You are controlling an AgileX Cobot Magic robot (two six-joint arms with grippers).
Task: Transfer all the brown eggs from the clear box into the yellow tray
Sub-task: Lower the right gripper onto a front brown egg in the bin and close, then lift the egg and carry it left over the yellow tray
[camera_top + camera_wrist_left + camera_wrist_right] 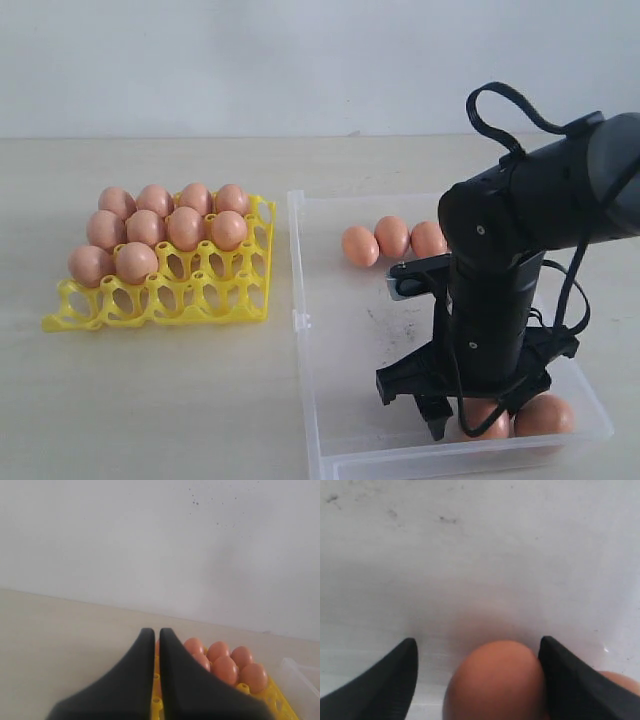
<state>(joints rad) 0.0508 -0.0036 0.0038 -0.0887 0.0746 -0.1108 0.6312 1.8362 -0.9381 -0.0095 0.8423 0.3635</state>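
Ten brown eggs [185, 227] in yellow tray [200, 296].

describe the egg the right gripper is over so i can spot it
In the clear box, go to the near right corner, where two eggs lie. It is the egg between the fingers of the open right gripper; the other egg lies outside them.

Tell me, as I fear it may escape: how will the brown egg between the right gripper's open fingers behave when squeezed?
Smooth and rounded, the egg would probably roll on the clear box floor if nudged off-centre. One of the fingers sits close against its side, the other apart, so closing may shove it sideways first.
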